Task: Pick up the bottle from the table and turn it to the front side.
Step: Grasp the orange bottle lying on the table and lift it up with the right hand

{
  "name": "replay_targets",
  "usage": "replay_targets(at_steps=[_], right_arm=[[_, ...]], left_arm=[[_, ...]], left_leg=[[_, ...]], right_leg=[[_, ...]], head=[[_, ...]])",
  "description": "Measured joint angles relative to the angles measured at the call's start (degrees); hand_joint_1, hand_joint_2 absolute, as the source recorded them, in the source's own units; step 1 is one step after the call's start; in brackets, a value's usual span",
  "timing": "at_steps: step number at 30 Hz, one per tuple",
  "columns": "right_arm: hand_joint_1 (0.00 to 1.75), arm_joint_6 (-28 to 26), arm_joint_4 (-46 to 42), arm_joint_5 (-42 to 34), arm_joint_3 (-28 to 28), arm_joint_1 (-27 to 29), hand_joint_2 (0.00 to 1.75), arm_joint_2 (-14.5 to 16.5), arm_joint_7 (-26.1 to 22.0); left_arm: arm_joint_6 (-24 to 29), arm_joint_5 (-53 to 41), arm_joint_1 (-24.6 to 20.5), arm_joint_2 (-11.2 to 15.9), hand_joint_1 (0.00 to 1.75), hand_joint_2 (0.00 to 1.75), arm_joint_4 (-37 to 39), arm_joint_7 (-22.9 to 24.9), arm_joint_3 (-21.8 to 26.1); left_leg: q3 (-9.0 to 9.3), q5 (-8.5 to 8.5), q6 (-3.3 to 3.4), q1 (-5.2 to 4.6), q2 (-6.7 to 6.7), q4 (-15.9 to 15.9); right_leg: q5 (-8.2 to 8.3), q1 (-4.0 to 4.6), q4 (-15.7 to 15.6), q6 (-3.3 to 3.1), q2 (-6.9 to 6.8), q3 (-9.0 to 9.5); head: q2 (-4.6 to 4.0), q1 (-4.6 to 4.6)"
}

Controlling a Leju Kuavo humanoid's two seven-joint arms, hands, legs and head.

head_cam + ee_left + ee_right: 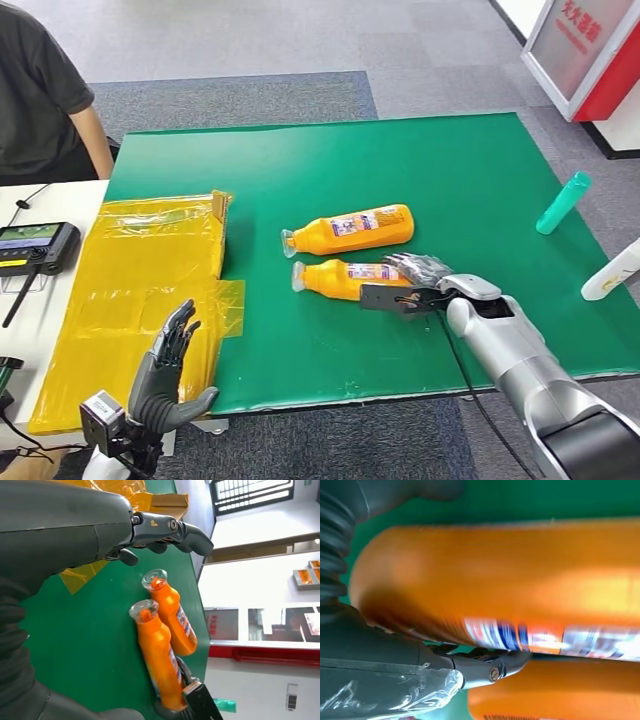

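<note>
Far left: a person's dark sleeve [34, 90] and a small controller with a screen [36, 245] on a white side table; next, a piece of cardboard covered in yellow tape lying over the left end of the green worktop [483, 180]. Low at the left edge, left hand [167, 375] raised off the worktop, fingers spread, nothing in it.

Mid-worktop: two orange bottles lying flat, side by side and touching or nearly so, clear caps pointing left; far bottle [351, 230] untouched; near bottle [347, 277] being the one under the right hand [411, 285]. Right hand set at that bottle's base end, fingers over its top, thumb low along the near side; from the right wrist view, thumb and fingers close against the orange body by the label, yet whether actually clamped or merely laid on cannot be told; blurred there.

Handling, as a judgement: rigid plastic, glossy and likely slippery; apparently full, so moderately heavy with weight along the body; rounded section, prone to rolling under a loose hold. Best taken around the broad lower body, across the label, not at the narrow neck; firm wrap needed before rotating; neighbour bottle close enough to be nudged.

Further right: a teal bottle [564, 202] and a white bottle [613, 272] near the worktop's right edge, well apart from the work.
</note>
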Motion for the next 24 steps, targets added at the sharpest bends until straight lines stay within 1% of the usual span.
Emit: replay_targets(at_steps=[8,9,12,13,24], right_arm=[[0.0,0.07,1.03,-0.09,0.71,0.0,1.75,0.1,0.02],[0.32,0.07,1.17,-0.13,0.84,-0.06,1.75,0.11,0.02],[1.63,0.39,1.6,-0.26,1.11,-0.31,1.75,0.14,-0.08],[1.75,0.54,1.74,-0.33,1.21,-0.43,1.75,0.15,-0.16],[1.75,-1.62,1.95,-2.0,1.8,-0.33,1.75,0.15,-1.02]], left_arm=[[0.09,-0.05,-0.01,0.0,0.0,1.75,0.01,0.0,0.0],[0.1,-0.05,-0.01,0.0,0.0,1.75,0.0,0.0,0.0],[0.11,-0.05,-0.01,0.0,0.0,1.75,0.0,0.0,0.0],[0.11,-0.05,-0.01,0.0,0.0,1.75,0.0,0.0,0.0],[0.13,0.11,0.02,0.0,0.0,1.75,-0.01,0.0,0.0]], left_leg=[[-0.04,-0.01,0.0,0.0,0.0,0.0],[-0.03,-0.01,0.0,0.0,0.0,0.0],[-0.03,-0.01,0.01,0.0,0.0,0.0],[-0.03,-0.01,0.01,0.0,0.0,0.0],[-0.03,0.01,0.02,0.0,0.0,0.0]], right_leg=[[-0.01,0.0,-0.03,0.0,0.0,-0.02],[-0.01,0.0,-0.04,0.0,0.0,-0.02],[-0.01,0.0,-0.04,0.0,0.0,-0.01],[0.0,0.0,-0.04,0.0,0.0,-0.01],[0.03,0.0,-0.06,0.05,0.0,0.0]], head=[[0.0,0.0],[0.0,0.0],[0.0,0.0],[0.0,0.0],[0.0,0.01]])
